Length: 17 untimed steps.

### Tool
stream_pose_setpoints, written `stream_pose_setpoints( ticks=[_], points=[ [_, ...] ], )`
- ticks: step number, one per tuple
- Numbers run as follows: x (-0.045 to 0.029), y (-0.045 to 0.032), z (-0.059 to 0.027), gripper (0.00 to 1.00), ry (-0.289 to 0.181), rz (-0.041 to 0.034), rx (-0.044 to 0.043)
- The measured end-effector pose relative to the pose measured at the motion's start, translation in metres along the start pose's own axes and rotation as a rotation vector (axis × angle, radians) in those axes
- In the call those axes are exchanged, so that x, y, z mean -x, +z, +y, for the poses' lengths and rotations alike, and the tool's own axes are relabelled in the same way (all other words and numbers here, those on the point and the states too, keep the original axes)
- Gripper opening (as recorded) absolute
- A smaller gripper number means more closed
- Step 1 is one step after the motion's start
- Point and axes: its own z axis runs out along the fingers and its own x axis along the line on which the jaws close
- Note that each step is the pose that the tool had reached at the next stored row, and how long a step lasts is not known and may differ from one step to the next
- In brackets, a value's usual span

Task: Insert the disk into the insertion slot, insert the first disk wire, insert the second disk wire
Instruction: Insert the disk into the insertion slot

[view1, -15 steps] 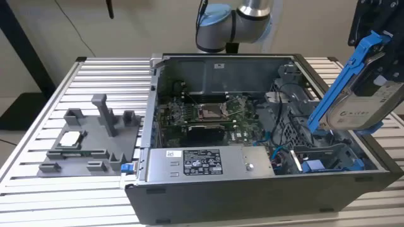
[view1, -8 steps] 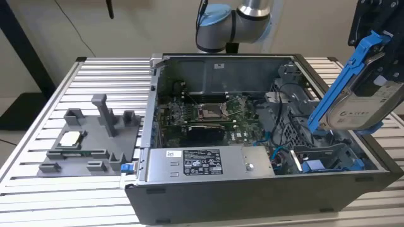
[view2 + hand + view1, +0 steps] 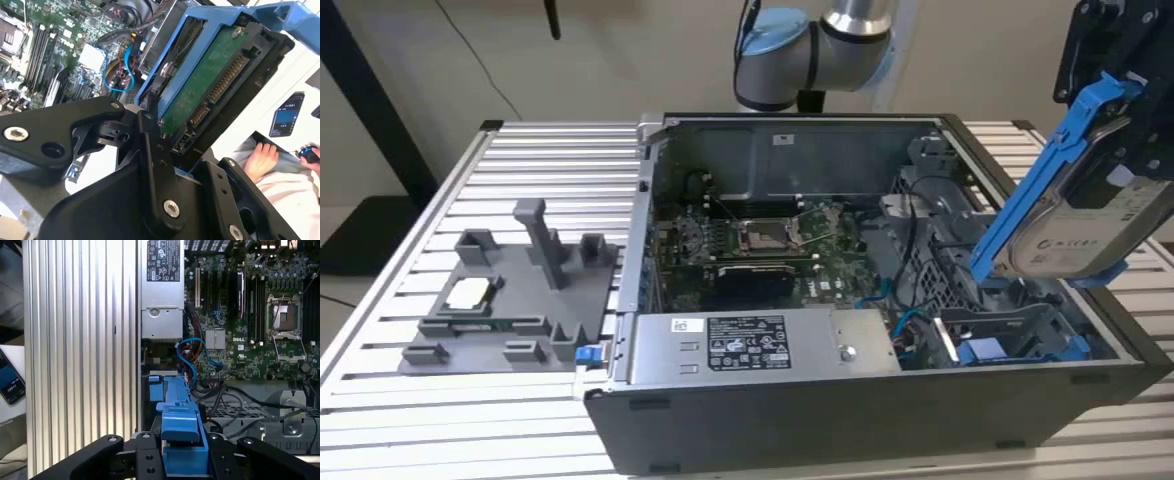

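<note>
**Disk gripped above the open computer case**

A silver-grey hard drive with a white label, framed by a blue bracket, hangs tilted with one end raised. It is over the part of an open computer case at the exterior view's right. The black pincer is clamped on it. In the second wrist view its fingers press against the bracket beside the drive's green circuit board. Below the disk and apart from it, inside the case, sits the insertion slot, a dark bay with blue rails. Near the slot lies a grey power-supply box, and beyond it the motherboard. The case rests on a slatted metal worktop, which also carries a grey fixture at the exterior view's left. A person's hand appears in the second wrist view.
</note>
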Motion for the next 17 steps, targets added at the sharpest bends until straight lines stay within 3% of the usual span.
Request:
stream_pose_setpoints(
  ticks=[5, 12, 17],
  points=[
    [0.0, 0.0067, -0.0013, 0.33, 0.0, -0.0002, 0.0],
    [0.0, 0.0084, -0.0015, 0.33, 0.0, -0.0001, 0.0],
    [0.0, 0.0137, -0.0023, 0.33, 0.0, -0.0001, 0.0]
  ],
)
